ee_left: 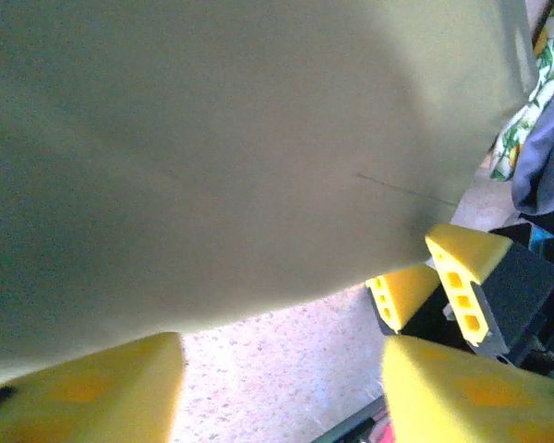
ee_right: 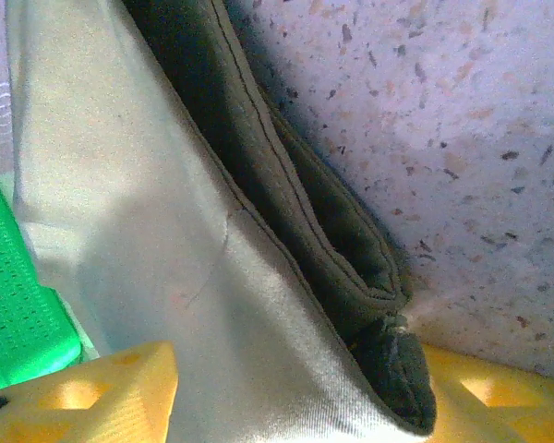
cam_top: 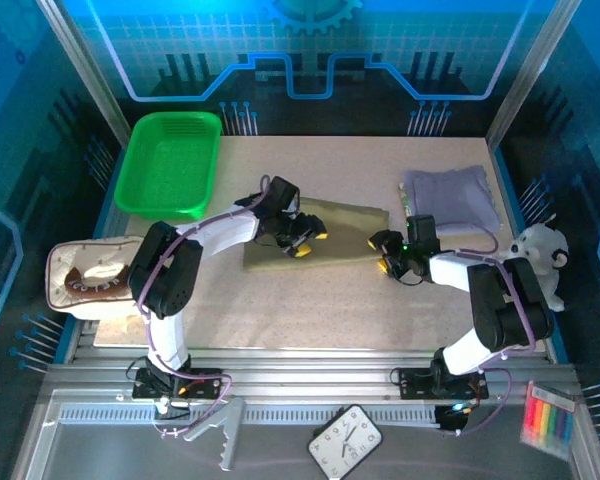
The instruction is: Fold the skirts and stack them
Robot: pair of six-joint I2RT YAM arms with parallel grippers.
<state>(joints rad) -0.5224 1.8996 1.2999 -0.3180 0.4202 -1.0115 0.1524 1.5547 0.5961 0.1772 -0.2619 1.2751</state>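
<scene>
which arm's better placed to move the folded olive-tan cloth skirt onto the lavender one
Right, probably: the right gripper sits at the olive-tan skirt's corner nearest the lavender cloth skirt; the left gripper is farther.

A green mesh basket (cam_top: 130, 175) sits at the far left corner of the speckled surface (cam_top: 310, 300). A beige pouch with brown trim (cam_top: 85, 280) lies at the surface's near left edge, and a white plush toy (cam_top: 542, 255) sits at its right edge. On the grey ledge in front lie a clock (cam_top: 345, 440), a pack of coloured markers (cam_top: 550, 420) and a grey toothed piece (cam_top: 220, 430).
</scene>
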